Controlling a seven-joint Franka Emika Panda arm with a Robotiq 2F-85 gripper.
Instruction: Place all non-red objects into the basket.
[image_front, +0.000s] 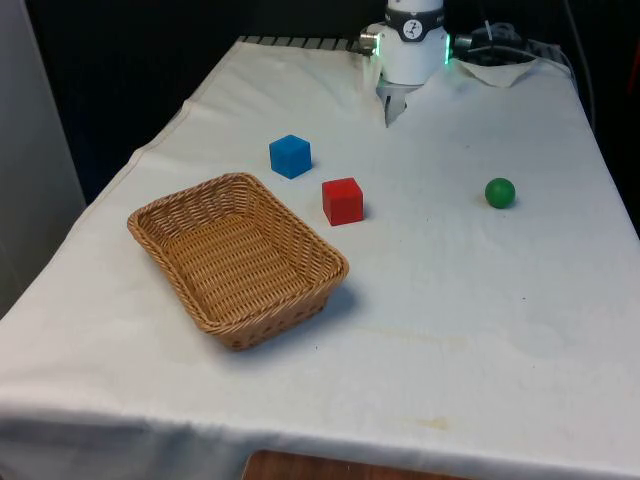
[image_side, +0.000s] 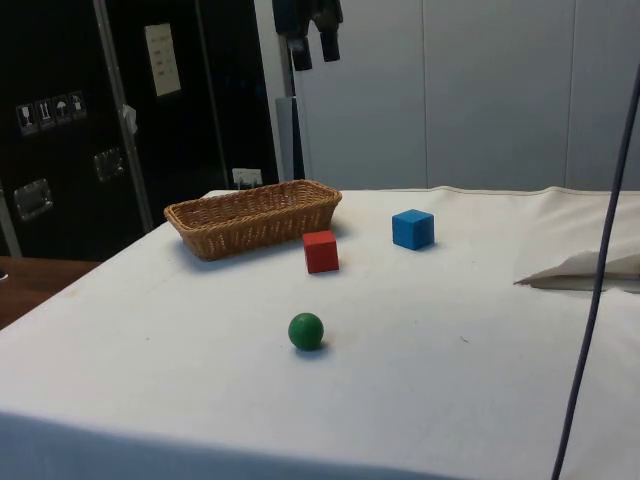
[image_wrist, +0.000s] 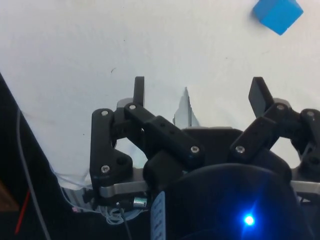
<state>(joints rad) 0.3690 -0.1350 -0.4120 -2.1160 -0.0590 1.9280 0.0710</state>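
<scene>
basket (image_front: 238, 262): on the table (image_front: 480, 300), towards the front view's left, nothing in it
first cube (image_front: 290, 156): on the cloth, beyond the basket's far corner, apart from it
second cube (image_front: 343, 201): just right of the basket's far end in the front view, nearer than the first cube and a little to its right
ball (image_front: 500, 193): well apart on the front view's right, about level with the second cube
gripper (image_side: 312, 40): high above the table's far part

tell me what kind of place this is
Probably a robotics lab test bench: a table under a white cloth holds only a wicker basket, a blue cube, a red cube and a green ball, with dark cabinets behind.
</scene>
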